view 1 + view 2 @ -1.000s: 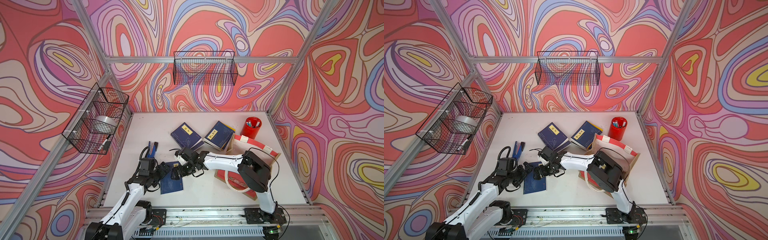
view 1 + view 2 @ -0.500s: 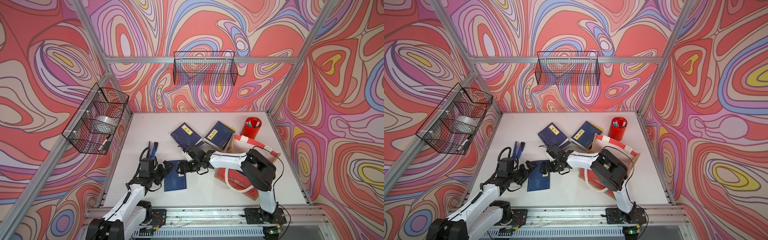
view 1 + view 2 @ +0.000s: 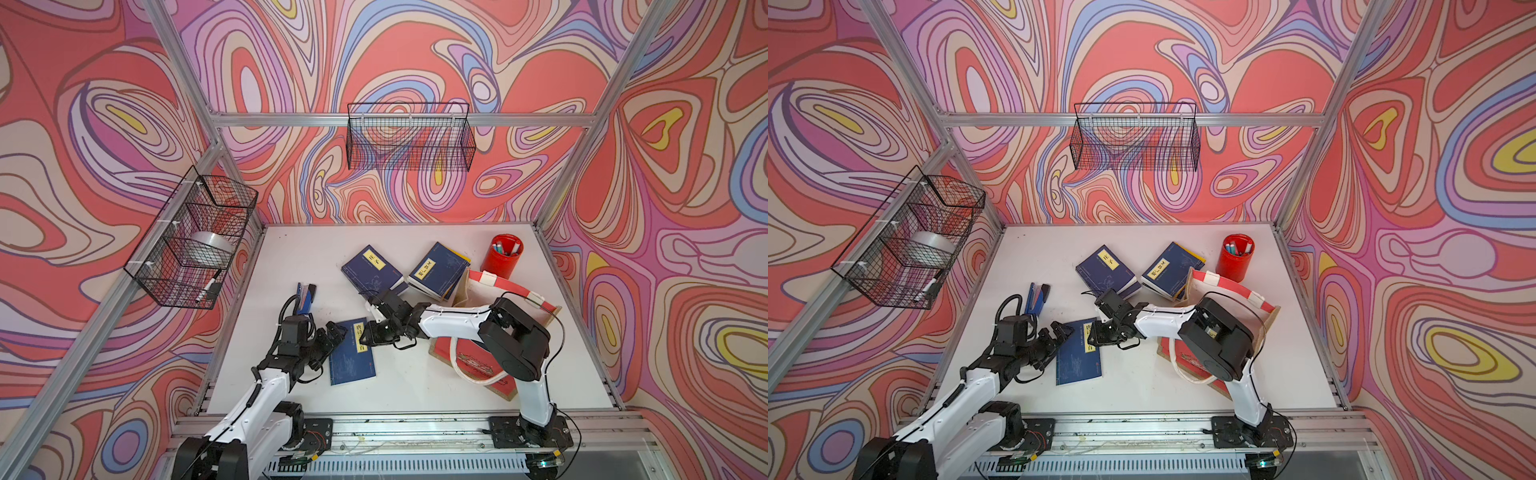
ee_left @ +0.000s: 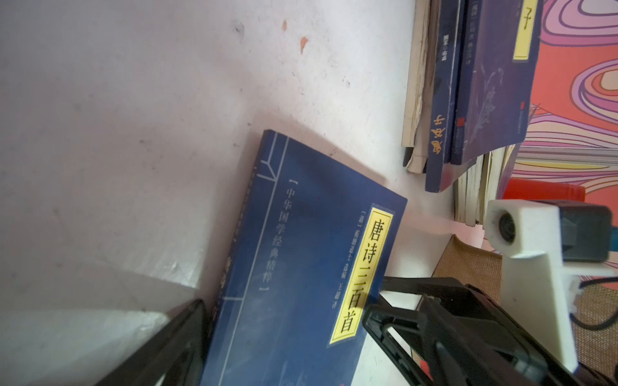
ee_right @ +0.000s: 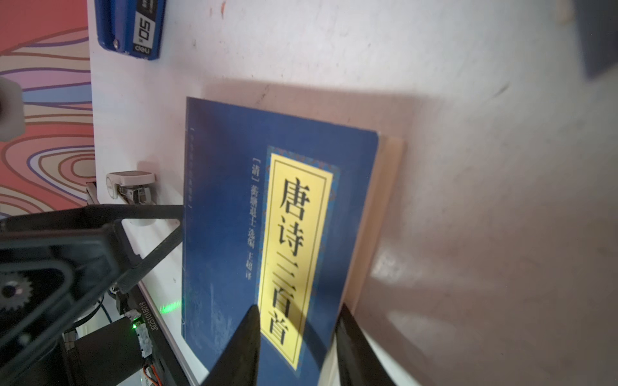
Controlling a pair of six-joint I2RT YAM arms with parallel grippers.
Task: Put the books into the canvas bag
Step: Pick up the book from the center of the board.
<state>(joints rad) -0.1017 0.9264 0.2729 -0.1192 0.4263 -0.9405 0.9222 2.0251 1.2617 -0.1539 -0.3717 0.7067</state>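
In both top views the near book point(image 3: 351, 359) point(image 3: 1077, 361) sits on the bench point(image 3: 415, 395) between the arms, well apart from the canvas bag point(image 3: 509, 286) at the right (more books point(image 3: 438, 268) rest beyond). The left gripper point(image 3: 330, 340) keeps its jaws spread wide at the spine side.

Left wrist: the book point(image 4: 301, 267) tilts, one edge raised.

Right wrist: the right gripper point(image 5: 297, 320) is closing its jaws on the book's page edge, one finger on the cover, one beneath.
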